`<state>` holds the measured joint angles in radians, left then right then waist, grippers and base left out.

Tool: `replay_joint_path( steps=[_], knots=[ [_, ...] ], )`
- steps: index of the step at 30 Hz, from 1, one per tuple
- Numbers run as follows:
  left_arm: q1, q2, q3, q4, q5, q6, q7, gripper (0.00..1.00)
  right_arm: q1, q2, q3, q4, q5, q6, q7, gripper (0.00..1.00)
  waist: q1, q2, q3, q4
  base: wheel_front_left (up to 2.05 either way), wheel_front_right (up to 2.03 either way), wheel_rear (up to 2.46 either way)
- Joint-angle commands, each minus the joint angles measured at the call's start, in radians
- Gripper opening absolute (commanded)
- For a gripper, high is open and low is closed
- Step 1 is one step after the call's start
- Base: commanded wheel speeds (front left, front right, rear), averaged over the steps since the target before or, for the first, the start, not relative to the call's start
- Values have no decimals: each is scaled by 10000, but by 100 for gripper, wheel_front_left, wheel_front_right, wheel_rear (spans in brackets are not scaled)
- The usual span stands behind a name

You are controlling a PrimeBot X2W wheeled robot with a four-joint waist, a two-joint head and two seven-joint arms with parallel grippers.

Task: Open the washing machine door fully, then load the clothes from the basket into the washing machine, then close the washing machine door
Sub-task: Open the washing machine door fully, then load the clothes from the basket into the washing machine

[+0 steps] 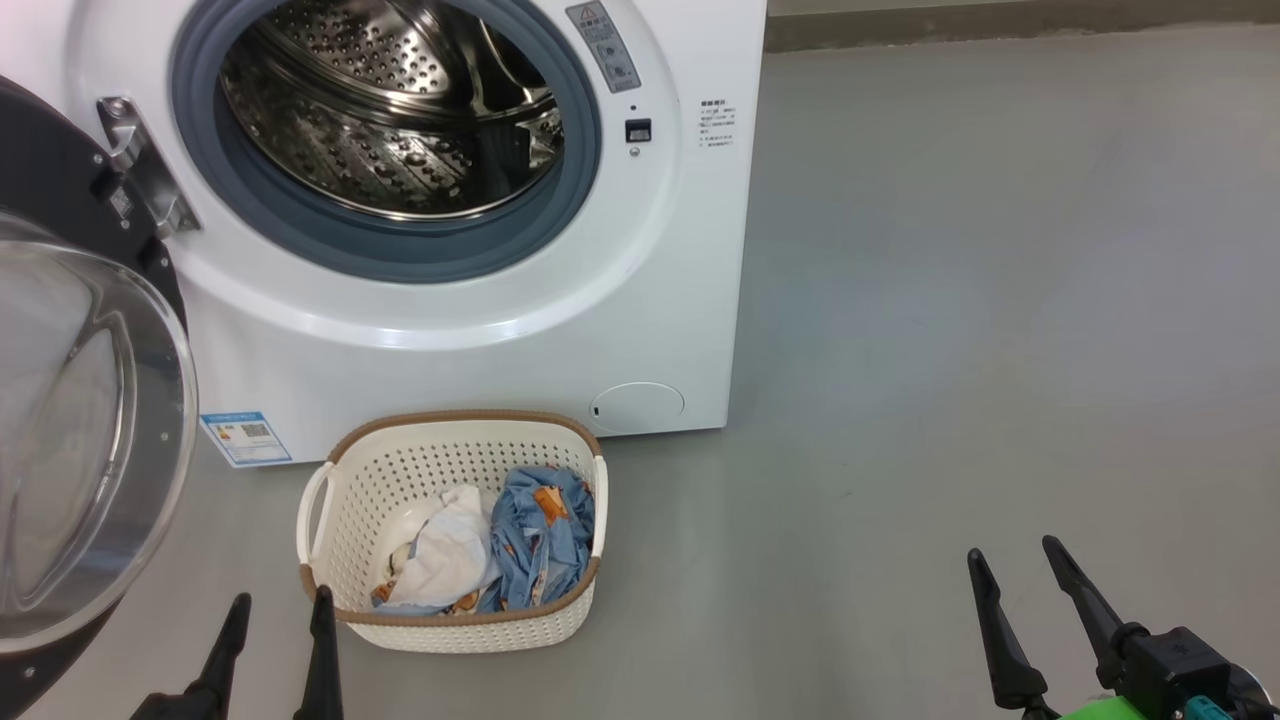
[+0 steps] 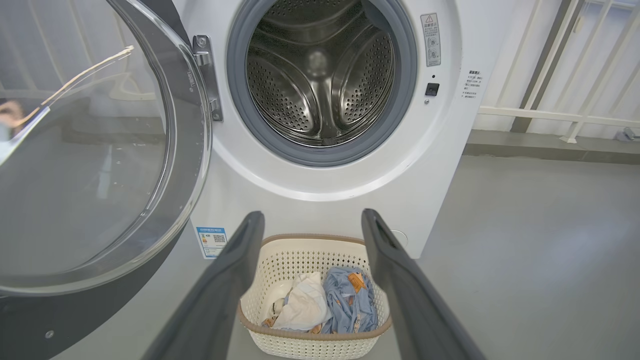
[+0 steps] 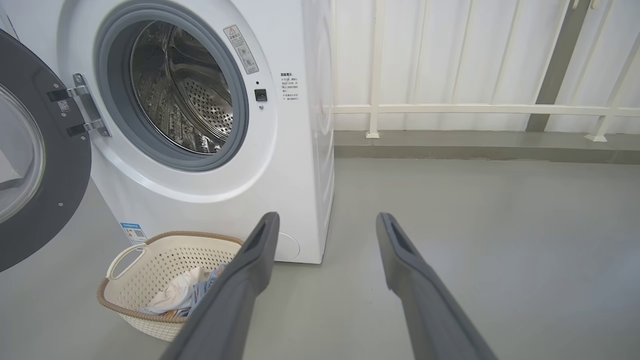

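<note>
With the washing machine door (image 1: 60,420) standing wide at nine o'clock, we judge loading the step in hand. Our left gripper (image 1: 281,597) and right gripper (image 1: 1012,549) gape empty. The clothes (image 1: 500,550) lie in the basket (image 1: 460,418) at six o'clock below the drum (image 1: 400,130) — next we must reach down and pinch.

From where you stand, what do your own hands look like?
The left gripper and right gripper are each a pair of long, matte black fingers tapering to blunt tips. Close up they look charcoal grey, with a recessed slot near each tip. The right one grows from a blocky black housing with a bright green part and a teal fitting.
</note>
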<state>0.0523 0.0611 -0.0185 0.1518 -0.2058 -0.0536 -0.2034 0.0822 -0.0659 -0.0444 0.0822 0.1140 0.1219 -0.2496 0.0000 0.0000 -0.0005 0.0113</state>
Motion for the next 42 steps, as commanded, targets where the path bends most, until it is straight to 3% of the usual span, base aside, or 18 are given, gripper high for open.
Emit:
replay_joint_path(
  steps=[1,33,42],
  knots=[
    [-66,185,311,-275,-47,131,10,100,-123,-47,238,-302,-130,88,-73,100,0,0,-66,28,0,0,0],
    [39,342,150,-423,-187,466,38,100,-19,33,216,-431,-118,88,13,100,0,0,-125,103,0,0,0],
    [27,374,98,-423,-160,620,13,100,-35,41,220,-439,-126,88,12,100,0,0,-106,109,78,-78,0]
  ],
)
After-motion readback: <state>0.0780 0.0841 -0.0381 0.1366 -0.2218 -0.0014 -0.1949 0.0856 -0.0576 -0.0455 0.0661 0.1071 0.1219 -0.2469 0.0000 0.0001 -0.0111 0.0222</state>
